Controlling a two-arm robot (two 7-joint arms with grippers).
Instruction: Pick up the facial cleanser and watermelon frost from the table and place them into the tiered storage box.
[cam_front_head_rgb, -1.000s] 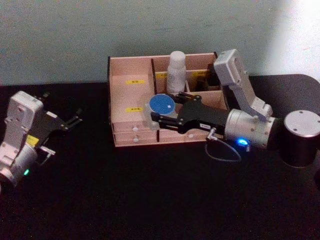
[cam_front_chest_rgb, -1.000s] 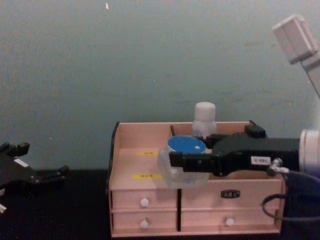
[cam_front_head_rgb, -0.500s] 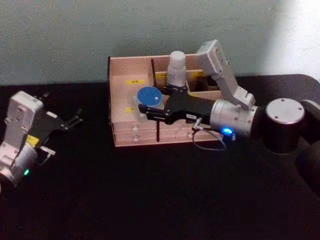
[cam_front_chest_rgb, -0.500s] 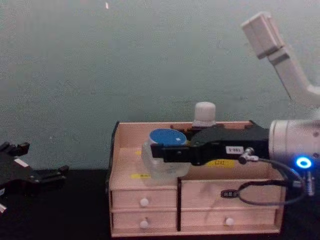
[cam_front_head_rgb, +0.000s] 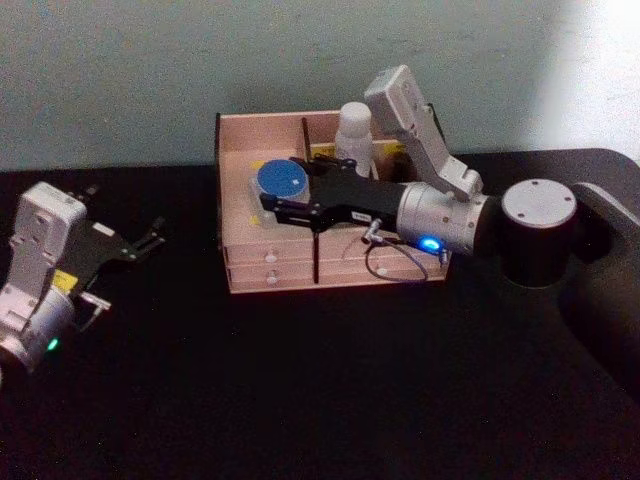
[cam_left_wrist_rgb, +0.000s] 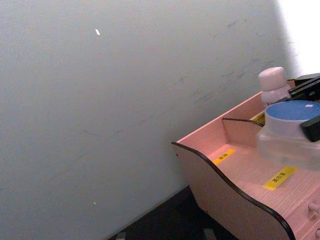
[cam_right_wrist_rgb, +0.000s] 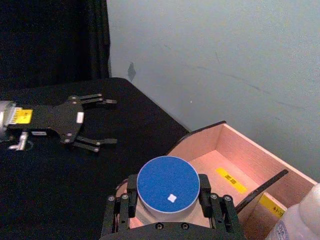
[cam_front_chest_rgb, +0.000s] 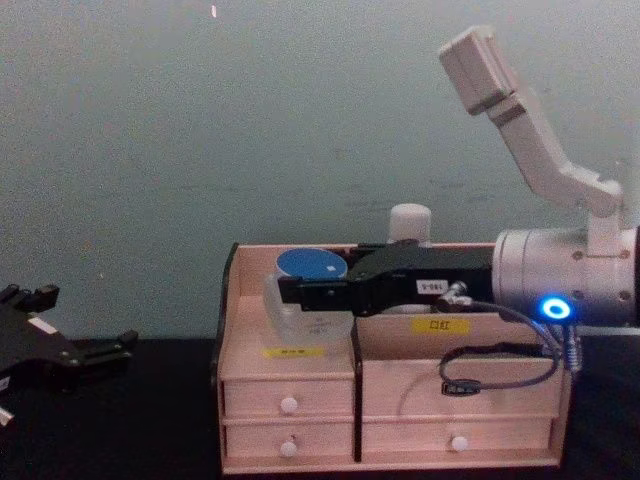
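The right hand (cam_front_head_rgb: 268, 199) gripped a clear, blue-lidded round jar (cam_front_head_rgb: 279, 181) above the left compartment of the light-wood tiered storage box (cam_front_head_rgb: 240, 145). The left hand (cam_front_head_rgb: 150, 238) hovered open over the black worktop (cam_front_head_rgb: 300, 380).

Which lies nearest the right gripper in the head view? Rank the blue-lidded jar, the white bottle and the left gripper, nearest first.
1. Blue-lidded jar: clamped in the right gripper, over the tiered storage box's left compartment.
2. White bottle: standing in a back compartment.
3. Left gripper: parked at the table's left.
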